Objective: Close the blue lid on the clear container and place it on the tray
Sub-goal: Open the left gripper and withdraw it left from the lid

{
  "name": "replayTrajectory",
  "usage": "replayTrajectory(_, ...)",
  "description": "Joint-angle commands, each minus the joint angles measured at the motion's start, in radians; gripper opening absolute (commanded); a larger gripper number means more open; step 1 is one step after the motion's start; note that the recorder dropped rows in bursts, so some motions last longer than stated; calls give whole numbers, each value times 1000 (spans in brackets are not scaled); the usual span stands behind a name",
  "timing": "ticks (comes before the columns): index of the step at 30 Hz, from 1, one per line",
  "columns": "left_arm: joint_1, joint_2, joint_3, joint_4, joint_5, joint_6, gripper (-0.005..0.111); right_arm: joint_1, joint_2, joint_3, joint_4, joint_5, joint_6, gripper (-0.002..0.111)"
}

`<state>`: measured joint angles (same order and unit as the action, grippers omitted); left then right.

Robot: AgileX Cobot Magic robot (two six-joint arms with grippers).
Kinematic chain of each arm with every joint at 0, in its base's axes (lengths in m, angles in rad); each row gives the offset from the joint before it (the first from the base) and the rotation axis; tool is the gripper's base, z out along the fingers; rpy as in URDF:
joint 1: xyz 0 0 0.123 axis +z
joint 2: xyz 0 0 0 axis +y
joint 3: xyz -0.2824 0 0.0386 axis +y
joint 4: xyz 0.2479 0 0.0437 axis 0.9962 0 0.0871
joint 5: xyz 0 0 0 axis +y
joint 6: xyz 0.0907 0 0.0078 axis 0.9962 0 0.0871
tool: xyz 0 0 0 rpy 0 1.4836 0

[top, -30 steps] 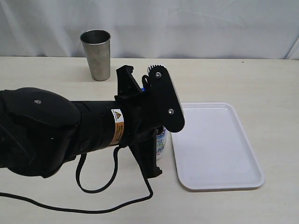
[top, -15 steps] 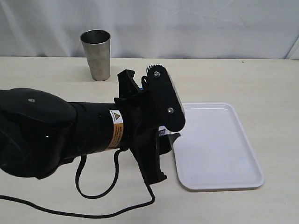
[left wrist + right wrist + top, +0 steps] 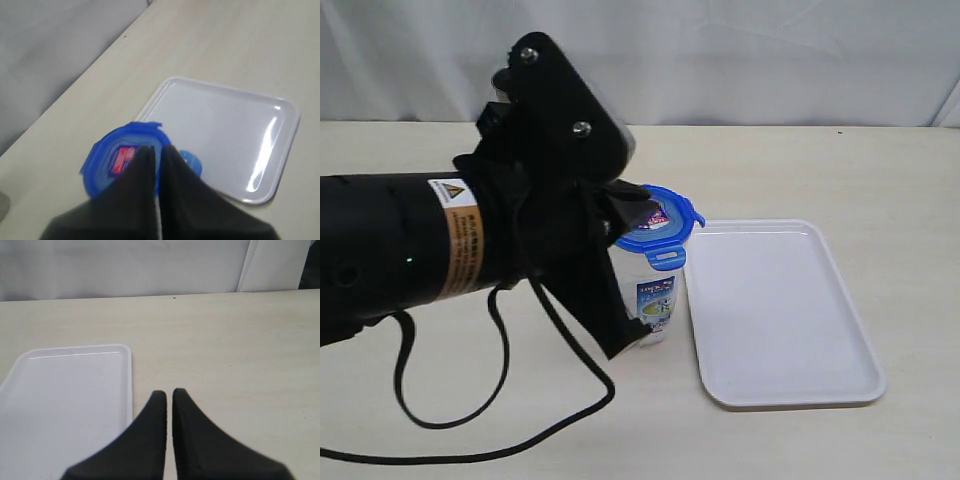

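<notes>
Blue lid (image 3: 658,222) sits atop clear container (image 3: 653,297), standing on surface (image 3: 820,170) just beside tray (image 3: 798,400). Left pincer (image 3: 159,154) closed, holding nothing, poised over lid. Right pincer (image 3: 169,393) closed, empty. Lid's side flap (image 3: 665,259) looks unlatched; press straight down, centred, lest container tip.

Your workspace: a pale beige table (image 3: 840,170) with a faint grain, lit softly and evenly so that the shadows on it are weak. Behind the table's far edge you see a white cloth backdrop (image 3: 750,50), loosely creased, closing off the whole rear. A tiny dark speck (image 3: 839,132) marks the table top close to that far edge.
</notes>
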<state>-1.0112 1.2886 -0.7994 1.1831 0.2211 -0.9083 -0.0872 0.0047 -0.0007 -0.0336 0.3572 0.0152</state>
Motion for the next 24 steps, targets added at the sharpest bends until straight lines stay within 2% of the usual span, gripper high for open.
replayTrajectory(1,2,-50,58,22,42,16,0,-3,-5,1,0,-13,0,5)
replayTrajectory(4,55,-52,65,27,-31,-7,0,-3,-5,1,0,-13,0,5)
replayTrajectory(8,190,-50,69,27,-112,-93,0,-3,-5,1,0,-13,0,5)
replayTrajectory(14,435,-50,123,4,-549,-123,0,-3,-5,1,0,-13,0,5)
replayTrajectory(17,533,-50,143,-65,-616,-58,0,-3,-5,1,0,-13,0,5)
replayTrajectory(21,615,-50,180,-165,-683,66,0,-3,-5,1,0,-13,0,5)
replayTrajectory(24,628,-50,204,-176,-741,136,0,-3,-5,1,0,-13,0,5)
